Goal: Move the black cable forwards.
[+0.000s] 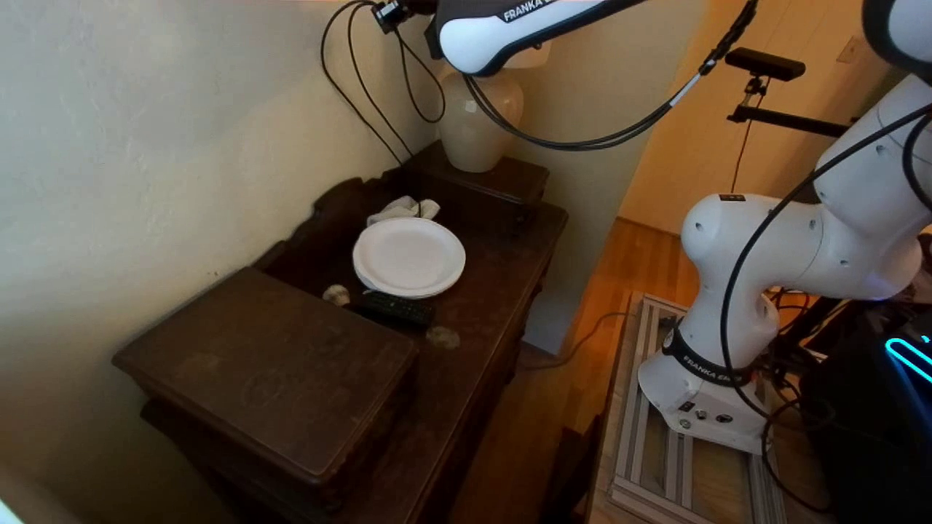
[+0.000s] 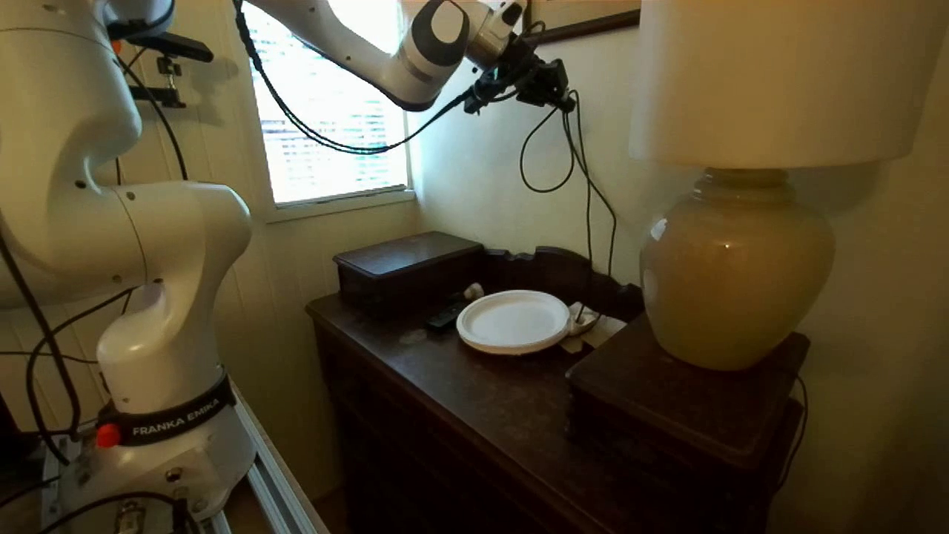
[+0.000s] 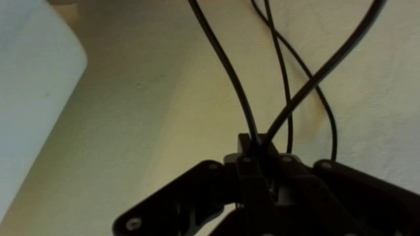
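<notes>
The black cable is thin and hangs in loose loops from my gripper in both exterior views (image 1: 443,102) (image 2: 545,191). Its lower strands reach down behind the white plate, to the back of the dresser. My gripper (image 1: 389,14) is high above the dresser, near the wall, and also shows in an exterior view (image 2: 565,102). In the wrist view, my gripper (image 3: 257,147) is shut on the cable (image 3: 235,78), with strands spreading up from the fingertips. The pinched part is hidden between the dark fingers.
The dark dresser (image 2: 460,400) carries a white plate (image 1: 411,258), a remote (image 1: 397,309) and a crumpled white item (image 1: 404,209) behind the plate. A raised box (image 1: 269,371) stands at one end. A lamp (image 2: 734,274) stands on a raised box at the opposite end.
</notes>
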Available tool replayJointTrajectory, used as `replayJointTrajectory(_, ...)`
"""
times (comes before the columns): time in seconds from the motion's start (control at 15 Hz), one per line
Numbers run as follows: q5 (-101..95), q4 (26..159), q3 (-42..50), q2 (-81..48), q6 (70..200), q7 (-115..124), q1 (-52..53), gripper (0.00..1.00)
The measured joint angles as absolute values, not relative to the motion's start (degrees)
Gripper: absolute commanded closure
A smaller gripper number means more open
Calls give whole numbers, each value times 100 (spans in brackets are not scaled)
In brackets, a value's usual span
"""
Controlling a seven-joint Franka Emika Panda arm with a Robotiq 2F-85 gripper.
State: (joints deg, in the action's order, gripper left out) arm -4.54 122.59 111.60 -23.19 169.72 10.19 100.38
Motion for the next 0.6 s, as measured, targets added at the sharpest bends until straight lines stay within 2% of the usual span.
replayJointTrajectory(0.6, 2157, 12265, 12620, -1685, 15498, -2057, 12652, 98)
